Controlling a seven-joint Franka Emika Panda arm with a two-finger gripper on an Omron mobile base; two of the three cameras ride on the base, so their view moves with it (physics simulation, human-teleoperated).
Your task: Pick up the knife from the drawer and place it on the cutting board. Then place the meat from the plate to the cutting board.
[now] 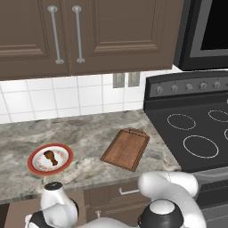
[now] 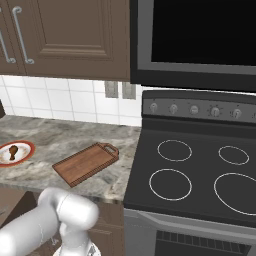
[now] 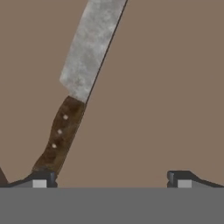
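Observation:
In the hand view the knife [image 3: 74,105] lies flat on the light brown floor of the drawer [image 3: 166,87], its dark wooden handle low and left and its grey blade running up past the top edge. My gripper [image 3: 111,180] is open just above it. The handle's butt lies beside the left fingertip [image 3: 41,179], and the gap between the fingers is bare. The reddish cutting board [image 1: 126,148] [image 2: 86,163] lies empty on the counter. To its left, the meat [image 1: 50,156] [image 2: 12,151] sits on the orange-rimmed plate [image 1: 34,165] [image 2: 24,145].
A black stove [image 1: 196,133] [image 2: 195,175] adjoins the granite counter [image 1: 89,133] on the right. Wall cabinets [image 1: 67,31] hang above. A small drawer front with a silver handle [image 1: 128,191] sits under the board. My arm's white links [image 1: 169,191] crowd the lower foreground.

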